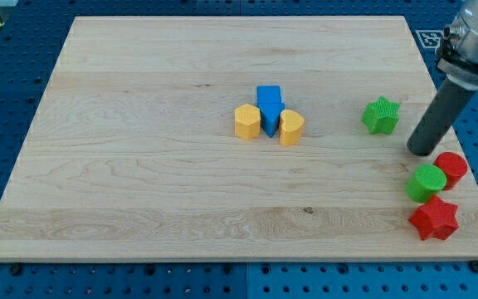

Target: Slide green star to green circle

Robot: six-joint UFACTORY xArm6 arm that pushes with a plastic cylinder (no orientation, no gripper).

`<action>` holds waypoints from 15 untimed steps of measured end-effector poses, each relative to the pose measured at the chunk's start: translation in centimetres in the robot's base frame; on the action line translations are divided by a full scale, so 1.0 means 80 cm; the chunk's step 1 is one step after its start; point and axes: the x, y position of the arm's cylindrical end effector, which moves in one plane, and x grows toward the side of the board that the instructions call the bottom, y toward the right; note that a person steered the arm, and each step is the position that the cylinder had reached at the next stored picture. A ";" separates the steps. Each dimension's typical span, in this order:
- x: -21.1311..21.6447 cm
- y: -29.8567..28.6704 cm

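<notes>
With no pincer fitted, your tip (422, 152) sits right of the green star (380, 115), above the green circle (426, 182); you judge it must circle to the star's far-left side first.

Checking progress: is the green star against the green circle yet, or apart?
Apart. The green star sits up-left of the green circle, bare board between; my tip stands between them.

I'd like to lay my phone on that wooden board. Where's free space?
The whole left half, left of the yellow blocks and blue blocks, is bare. The right edge is crowded: green star, my tip, red cylinder, green circle, red star.
</notes>
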 end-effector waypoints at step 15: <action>0.006 0.064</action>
